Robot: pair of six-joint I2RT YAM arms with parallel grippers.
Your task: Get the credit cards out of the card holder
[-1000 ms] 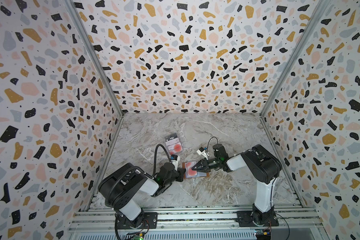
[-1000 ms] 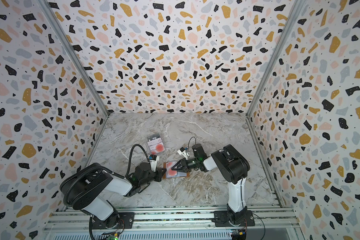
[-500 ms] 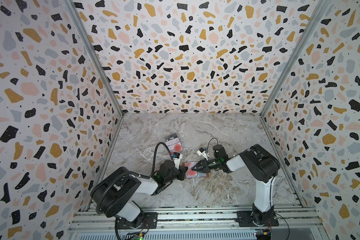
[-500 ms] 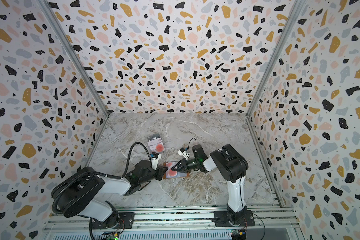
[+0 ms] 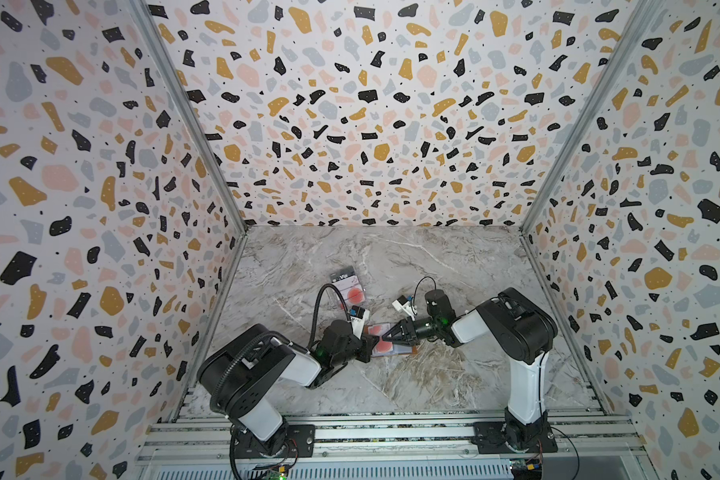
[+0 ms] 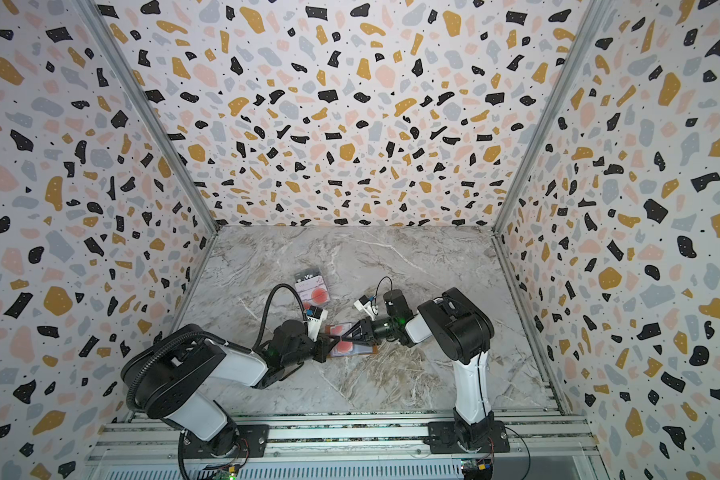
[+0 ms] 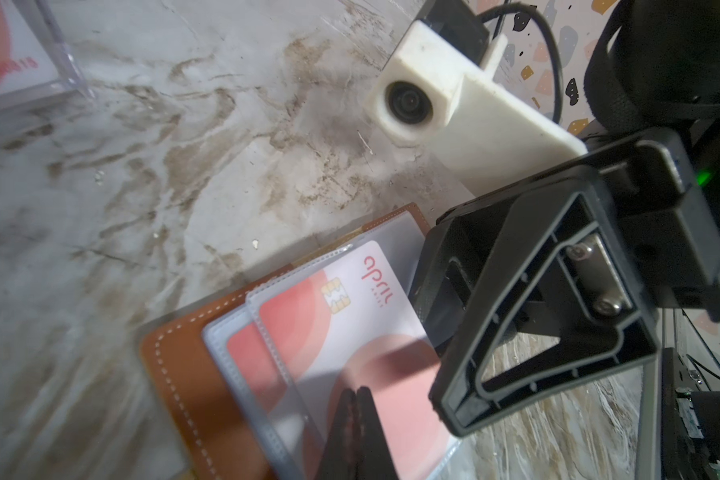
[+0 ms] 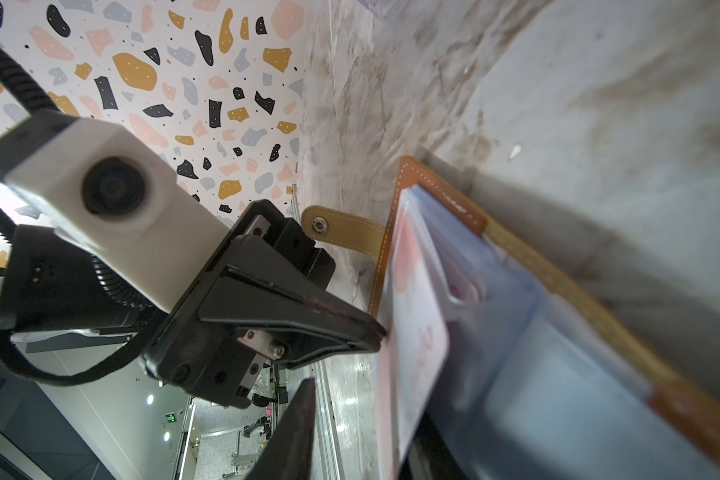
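The tan card holder (image 5: 393, 352) (image 6: 356, 352) lies open on the marble floor between both arms. Its clear sleeves hold white credit cards with red circles (image 7: 350, 316). My left gripper (image 7: 356, 392) (image 5: 376, 341) is shut, and its tip presses on the top sleeve over a card. My right gripper (image 8: 362, 415) (image 5: 385, 337) comes in from the opposite side, open. One finger (image 8: 292, 432) is clear of the raised sleeve and its card (image 8: 416, 345); the other is hidden behind the sleeve. The snap strap (image 8: 341, 230) points toward the left arm.
A clear plastic case (image 5: 347, 286) (image 6: 312, 286) holding a dark "Vip" card and a red-circle card lies farther back, left of the holder. Terrazzo-patterned walls close in three sides. An aluminium rail (image 5: 391, 432) runs along the front.
The left arm's body shifted slightly. Both grippers stay at the card holder with their jaws unchanged.
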